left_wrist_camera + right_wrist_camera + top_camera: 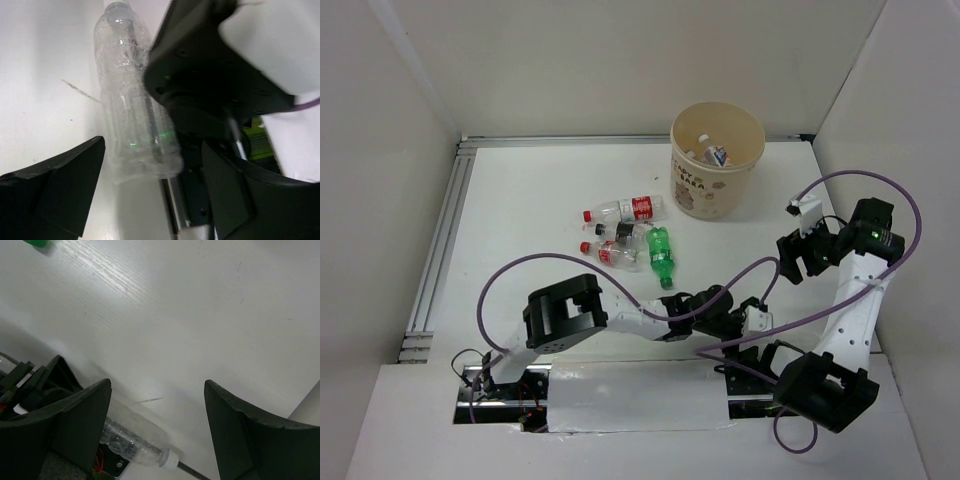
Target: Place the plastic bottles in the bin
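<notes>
The beige bin (717, 170) stands at the back with two bottles (712, 152) inside. On the table lie two red-capped clear bottles (625, 209) (610, 253) and a green bottle (662, 252). A clear bottle (135, 95) with a white cap (169, 460) lies at the table's near edge. Its base sits between the fingertips of my left gripper (152, 150) (752, 315), which is open and not clamped on it. My right gripper (157, 390) (798, 262) hangs open and empty above the table on the right. The same clear bottle (132, 432) shows low by its left finger.
A small dark-capped object (615, 232) lies among the bottles. A metal rail (440, 240) runs along the table's left side. White walls close in the back and sides. Purple cables (840, 185) loop over both arms. The right arm's base (215, 80) stands close beside the clear bottle.
</notes>
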